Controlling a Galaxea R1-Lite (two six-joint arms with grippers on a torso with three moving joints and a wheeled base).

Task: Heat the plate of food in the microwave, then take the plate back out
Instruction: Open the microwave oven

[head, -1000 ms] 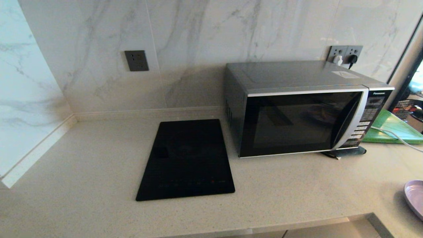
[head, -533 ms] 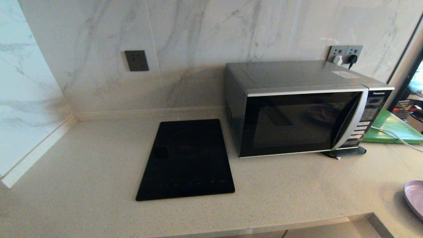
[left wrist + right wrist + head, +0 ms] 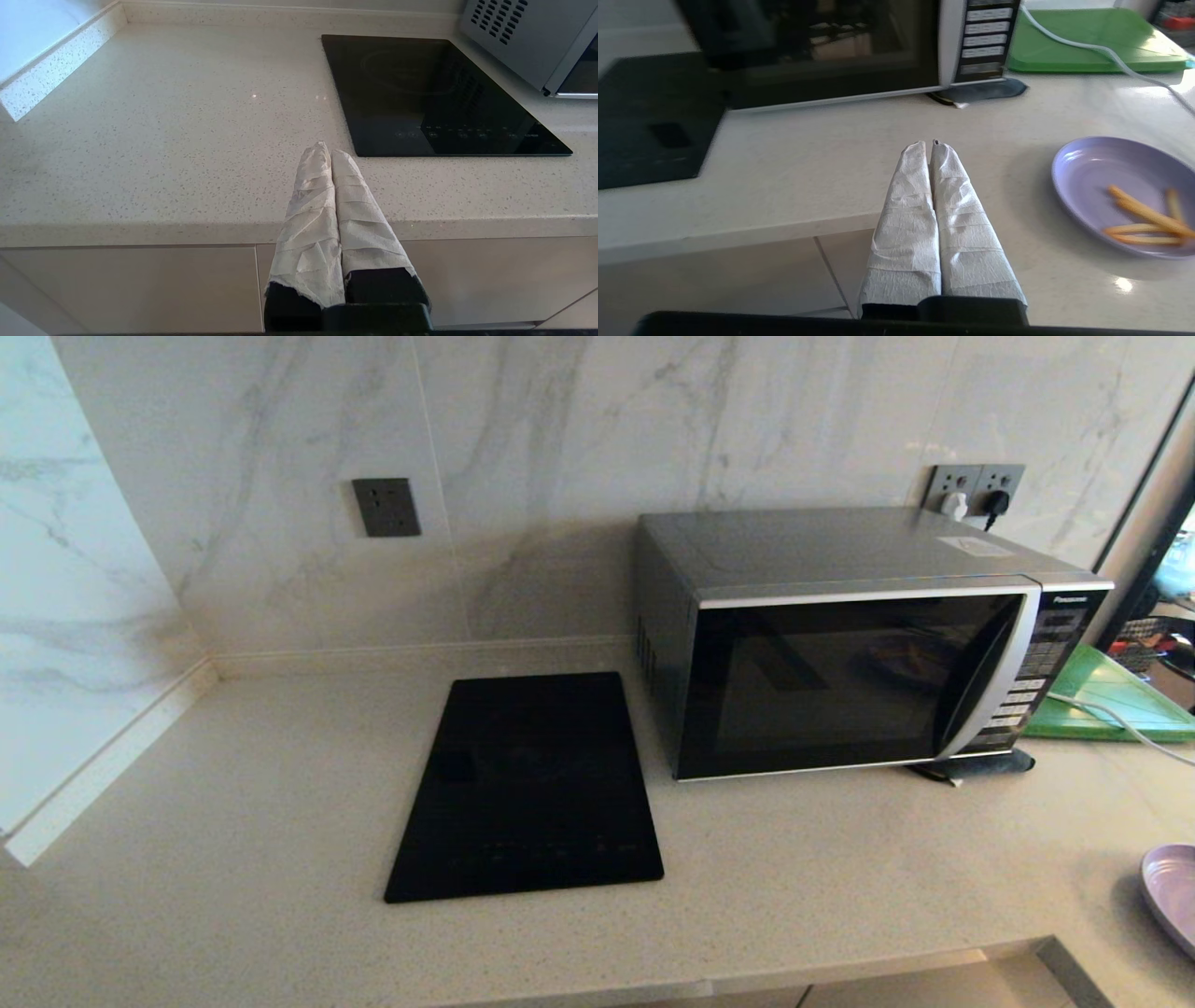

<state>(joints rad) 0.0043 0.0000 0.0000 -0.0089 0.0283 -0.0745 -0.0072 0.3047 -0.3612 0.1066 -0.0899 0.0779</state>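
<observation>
The silver-grey microwave stands at the back right of the counter with its dark door closed; it also shows in the right wrist view as the microwave. The lilac plate of food lies on the counter near the front right, with orange-tan sticks on it; only the edge of this plate shows in the head view. My right gripper is shut and empty, hovering over the counter's front edge beside the plate. My left gripper is shut and empty over the front edge near the cooktop. Neither arm shows in the head view.
A black cooktop slab lies left of the microwave. A green board with a white cable over it sits right of the microwave. A dark pad lies under the microwave's front right corner. Marble walls close in the back and left.
</observation>
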